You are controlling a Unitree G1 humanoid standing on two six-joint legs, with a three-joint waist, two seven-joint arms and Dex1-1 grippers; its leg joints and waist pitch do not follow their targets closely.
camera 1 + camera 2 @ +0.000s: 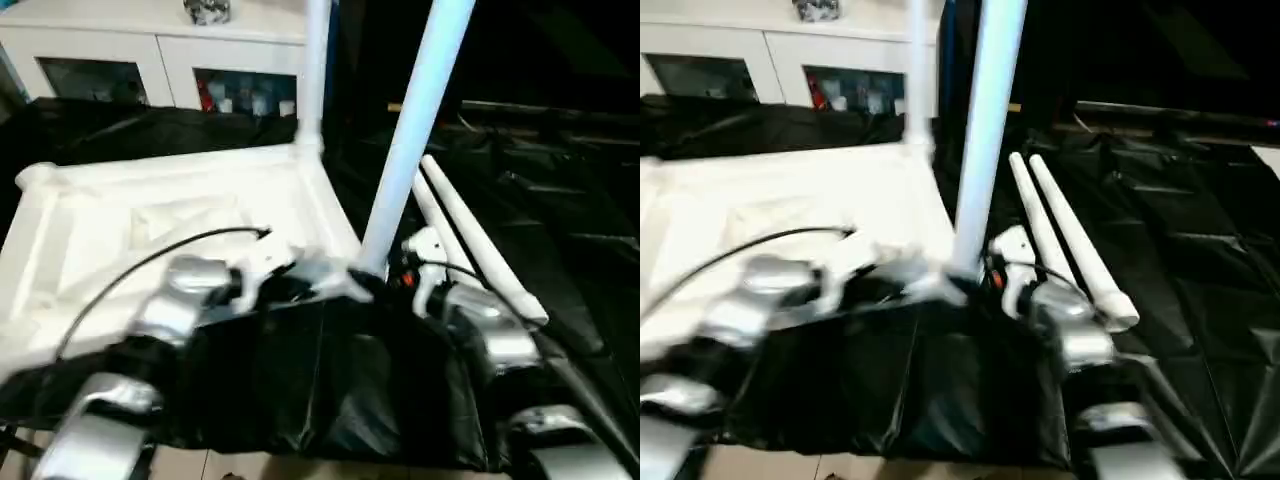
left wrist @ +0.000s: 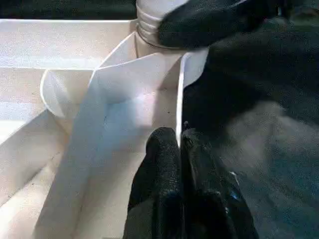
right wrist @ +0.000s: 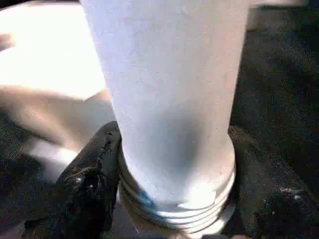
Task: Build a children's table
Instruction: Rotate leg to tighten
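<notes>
Black sheet (image 1: 330, 390) nearest, draped over the near edge of the work surface, with the silver forearms coming up over it on both sides. Right gripper (image 3: 169, 199): the two black fingers (image 3: 89, 184) stand on either side of the threaded foot of a white tube leg (image 1: 410, 140), one on each flank of the thread rings; jaws spread to the leg's width and closed about it. That leg rises steeply, leaning a little, from the near right corner of the tabletop (image 1: 150, 230). Left gripper (image 2: 179, 149): fingers pressed together, pinching the white wall between them at that same corner of the tabletop, just beside the round socket where the threaded end sits. Tabletop lies upside down on the black sheet, ribbed underside up, left of centre. A second leg (image 1: 316, 70) stands upright in the far right corner socket. Two more legs (image 1: 470, 240) lie side by side on the black sheet just right of the tabletop, a narrow gap between them. Black cable (image 1: 150, 260) arcs over the tabletop toward the left wrist. Behind, a white cabinet (image 1: 150, 50) with glass doors; items inside too blurred to read. No legible writing anywhere.
</notes>
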